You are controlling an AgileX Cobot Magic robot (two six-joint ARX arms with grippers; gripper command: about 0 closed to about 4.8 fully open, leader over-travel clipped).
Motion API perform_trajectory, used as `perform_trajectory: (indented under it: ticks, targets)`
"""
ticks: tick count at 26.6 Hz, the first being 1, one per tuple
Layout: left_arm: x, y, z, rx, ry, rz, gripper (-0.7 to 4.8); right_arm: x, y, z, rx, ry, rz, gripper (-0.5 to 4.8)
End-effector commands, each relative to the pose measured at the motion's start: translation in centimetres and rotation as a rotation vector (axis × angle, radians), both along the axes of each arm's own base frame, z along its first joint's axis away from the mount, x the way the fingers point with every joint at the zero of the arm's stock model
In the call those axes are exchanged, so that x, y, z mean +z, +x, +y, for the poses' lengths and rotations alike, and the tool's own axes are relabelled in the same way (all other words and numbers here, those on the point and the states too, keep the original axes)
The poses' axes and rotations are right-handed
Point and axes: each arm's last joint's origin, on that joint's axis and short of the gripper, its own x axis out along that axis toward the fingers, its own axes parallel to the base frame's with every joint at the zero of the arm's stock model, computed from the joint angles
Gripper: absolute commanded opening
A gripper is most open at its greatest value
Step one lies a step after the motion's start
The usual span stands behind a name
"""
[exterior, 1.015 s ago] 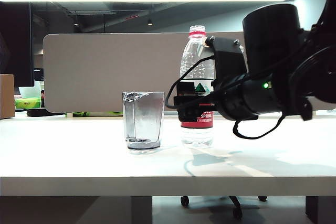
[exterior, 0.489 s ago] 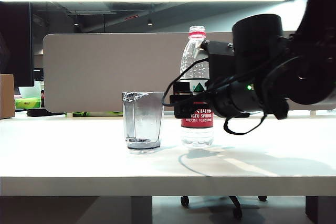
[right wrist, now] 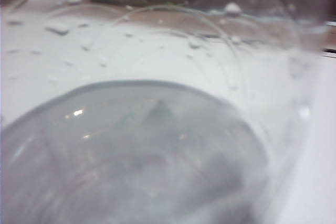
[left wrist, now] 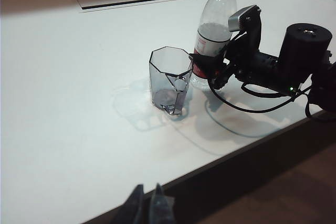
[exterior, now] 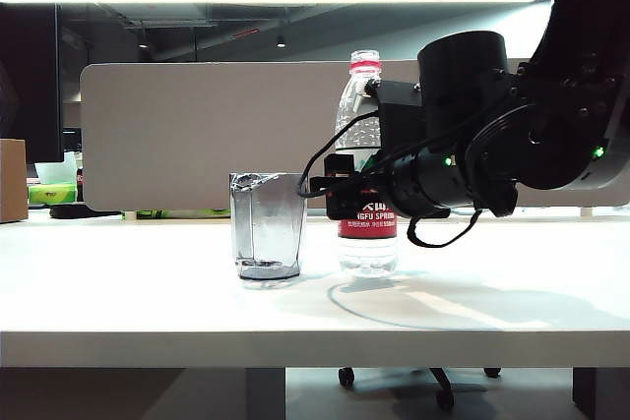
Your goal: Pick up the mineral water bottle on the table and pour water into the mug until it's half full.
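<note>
The mineral water bottle (exterior: 360, 105) stands upright on the table (exterior: 148, 292), just right of the mug (exterior: 268, 228). Its red neck ring and upper half show in the left wrist view (left wrist: 215, 19). Water (exterior: 366, 253) fills its lower part. My right gripper (exterior: 345, 199) sits level at the label, a finger on each side of the bottle (left wrist: 202, 64); whether the fingers press on it does not show. The right wrist view holds only the blurred clear bottle wall (right wrist: 157, 129). The grey faceted mug (left wrist: 169, 82) looks empty. My left gripper (left wrist: 148, 195) hangs shut over the table's front edge.
A grey partition panel (exterior: 197, 135) runs behind the table. A cardboard box (exterior: 12, 179) sits at the far left. A cable slot (left wrist: 134, 1) lies in the tabletop beyond the mug. The right arm's black body (exterior: 512, 135) fills the space right of the bottle.
The right arm has moved left and closer to the bottle, bringing the gripper's fingers around the label. The mug and the left gripper have stayed put.
</note>
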Motion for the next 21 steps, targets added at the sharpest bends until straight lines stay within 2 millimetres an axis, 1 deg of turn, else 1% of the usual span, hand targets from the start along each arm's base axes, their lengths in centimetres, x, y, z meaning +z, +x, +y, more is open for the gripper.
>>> perform_trajectory:
  ticks: [1, 2, 5, 6, 9, 13, 14, 16, 21]
  targets:
    - [0.1, 0.0, 0.0, -0.002, 0.0, -0.008, 0.22, 0.2, 0.1, 0.0, 0.0, 0.003, -0.001, 2.76]
    - [0.1, 0.0, 0.0, -0.002, 0.0, -0.006, 0.22, 0.1, 0.0, 0.0, 0.0, 0.0, 0.002, 2.77]
    - [0.0, 0.0, 0.0, -0.002, 0.0, -0.001, 0.22, 0.2, 0.0, 0.0, 0.005, -0.037, -0.011, 2.48]
    - [0.0, 0.0, 0.0, -0.002, 0.0, 0.0, 0.22, 0.2, 0.0, 0.0, 0.008, -0.056, -0.018, 2.47]
    - [0.0, 0.0, 0.0, -0.001, 0.0, 0.0, 0.22, 0.8, -0.2, -0.1, 0.027, -0.186, -0.007, 2.28]
    - [0.0, 0.0, 0.0, -0.002, 0.0, 0.0, 0.22, 2.1, -0.7, -0.5, 0.015, -0.334, 0.029, 2.28]
    - [0.0, 0.0, 0.0, -0.002, 0.0, 0.0, 0.22, 2.6, -0.9, -0.7, -0.004, -0.382, 0.032, 2.28]
    - [-0.1, 0.0, 0.0, -0.002, 0.001, 0.01, 0.22, 4.3, -1.4, -1.3, -0.05, -0.56, 0.029, 2.28]
    - [-0.1, 0.0, 0.0, -0.001, 0.001, 0.011, 0.22, 6.2, -1.5, -1.8, -0.095, -0.837, 0.037, 2.29]
